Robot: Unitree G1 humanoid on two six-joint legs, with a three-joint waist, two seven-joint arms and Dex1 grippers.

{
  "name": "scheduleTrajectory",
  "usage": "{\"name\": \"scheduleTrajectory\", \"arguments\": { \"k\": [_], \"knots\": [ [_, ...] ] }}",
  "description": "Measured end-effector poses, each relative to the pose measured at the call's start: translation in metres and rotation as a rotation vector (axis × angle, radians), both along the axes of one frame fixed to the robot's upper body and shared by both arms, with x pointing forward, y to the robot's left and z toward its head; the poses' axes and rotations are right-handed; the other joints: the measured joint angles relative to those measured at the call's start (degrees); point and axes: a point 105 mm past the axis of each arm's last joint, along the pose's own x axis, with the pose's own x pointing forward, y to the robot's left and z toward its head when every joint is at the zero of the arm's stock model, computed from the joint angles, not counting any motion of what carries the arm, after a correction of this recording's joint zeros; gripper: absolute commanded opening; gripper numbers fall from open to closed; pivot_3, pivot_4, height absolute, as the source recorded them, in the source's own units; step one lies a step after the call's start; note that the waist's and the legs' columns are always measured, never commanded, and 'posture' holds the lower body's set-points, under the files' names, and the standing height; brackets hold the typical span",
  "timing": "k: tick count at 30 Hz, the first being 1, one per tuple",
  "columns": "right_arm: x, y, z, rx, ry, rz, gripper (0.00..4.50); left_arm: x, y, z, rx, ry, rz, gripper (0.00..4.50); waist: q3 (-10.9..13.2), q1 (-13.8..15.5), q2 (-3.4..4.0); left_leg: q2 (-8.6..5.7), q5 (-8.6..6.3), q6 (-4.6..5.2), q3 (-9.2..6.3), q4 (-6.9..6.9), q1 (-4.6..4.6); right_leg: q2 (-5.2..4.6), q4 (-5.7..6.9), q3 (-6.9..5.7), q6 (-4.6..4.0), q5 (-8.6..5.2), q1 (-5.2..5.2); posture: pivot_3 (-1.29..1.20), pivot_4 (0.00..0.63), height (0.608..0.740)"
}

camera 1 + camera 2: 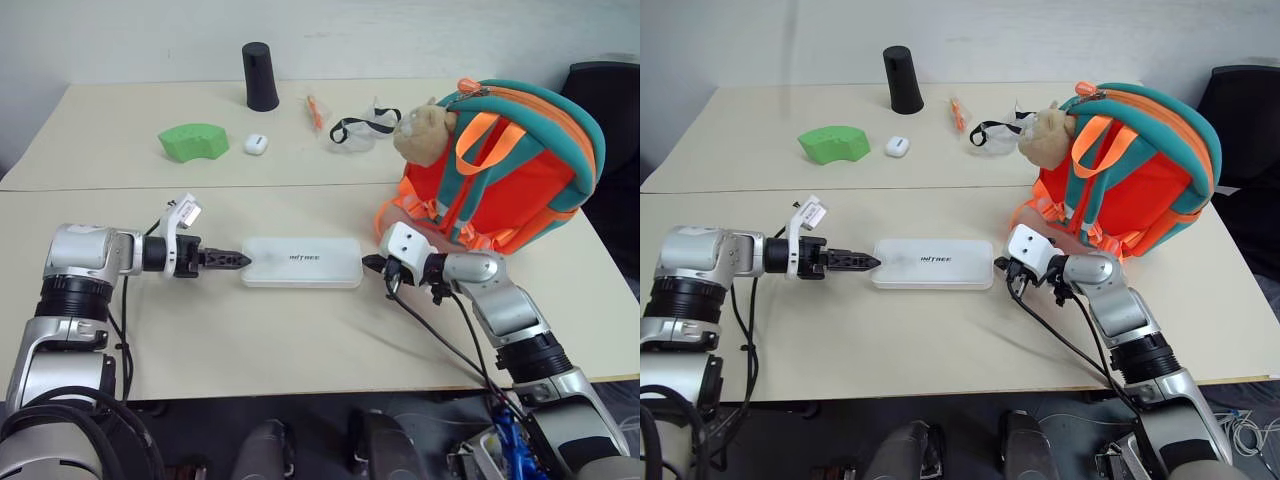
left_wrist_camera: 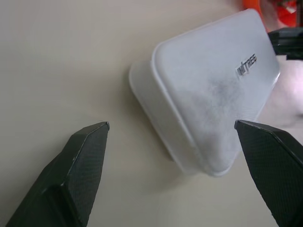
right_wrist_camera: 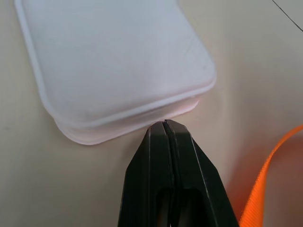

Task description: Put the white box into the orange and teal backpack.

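one white box, one backpack – two grippers, one cup

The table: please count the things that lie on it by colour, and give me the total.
White: 2, the white box and the small earbud case
Black: 1, the cup
Green: 1, the curved block
Orange and teal: 1, the backpack
Clear: 1, the goggles
Orange: 1, a small thin item
Total: 7

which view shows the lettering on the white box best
The left wrist view: the white box sits close and its dark lettering is large. Both eye views show the whole box with the lettering small at its centre. The right wrist view shows one end of the lid, with no lettering.
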Motion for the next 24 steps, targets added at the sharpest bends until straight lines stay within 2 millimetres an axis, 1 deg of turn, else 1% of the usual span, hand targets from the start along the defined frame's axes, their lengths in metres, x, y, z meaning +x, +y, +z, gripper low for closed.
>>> {"name": "scheduleTrajectory", "arguments": {
  "k": [2, 7, 13, 18, 23, 24],
  "knots": [
    [0.0, 0.001, -0.001, -0.004, 0.0, 0.003, 0.0, 0.0, -0.008, -0.001, -0.042, 0.037, -0.007, 4.47, 0.0, 0.0, 0.0, 0.01, 0.0, 0.0, -0.02, 0.07, -0.02, -0.01, 0.03, 0.03, 0.0, 0.0, 0.0, 0.0, 0.15, 0.74],
    [0.0, 0.003, -0.003, -0.013, -0.007, 0.01, 0.0, 0.0, -0.015, -0.003, -0.065, 0.067, -0.011, 4.47, 0.0, 0.0, 0.0, 0.01, -0.01, -0.02, -0.02, 0.09, 0.0, -0.01, 0.06, 0.08, -0.01, 0.0, 0.0, 0.0, 0.15, 0.74],
    [0.0, 0.005, -0.005, -0.019, -0.005, 0.015, 0.0, 0.01, -0.033, -0.003, -0.107, 0.075, -0.012, 4.47, 0.0, 0.6, -0.02, -0.07, -0.01, 0.01, -0.09, 0.26, 0.0, -0.09, 0.2, 0.09, 0.0, 0.0, 0.05, 0.0, 0.15, 0.74],
    [0.0, 0.006, -0.006, -0.032, -0.014, 0.023, 0.0, 0.018, -0.054, -0.002, -0.131, 0.069, -0.054, 4.47, 0.0, 1.3, -0.03, -0.07, -0.01, 0.01, -0.08, 0.28, -0.02, -0.07, 0.2, 0.06, 0.0, 0.0, 0.04, 0.0, 0.15, 0.74],
    [0.0, 0.003, -0.006, -0.037, -0.02, 0.014, 0.0, 0.023, -0.059, 0.0, -0.099, 0.055, -0.076, 4.47, 0.0, 1.2, -0.03, -0.05, -0.01, 0.01, -0.05, 0.28, -0.01, -0.04, 0.21, -0.03, 0.0, 0.0, 0.04, 0.0, 0.15, 0.74],
    [0.0, 0.003, -0.006, -0.036, -0.022, 0.013, 0.0, 0.023, -0.059, 0.0, -0.093, 0.056, -0.084, 4.29, 0.0, 1.2, -0.03, -0.05, -0.01, 0.01, -0.04, 0.28, -0.01, -0.04, 0.21, -0.04, 0.0, 0.0, 0.04, 0.0, 0.15, 0.74]
  ]
}}
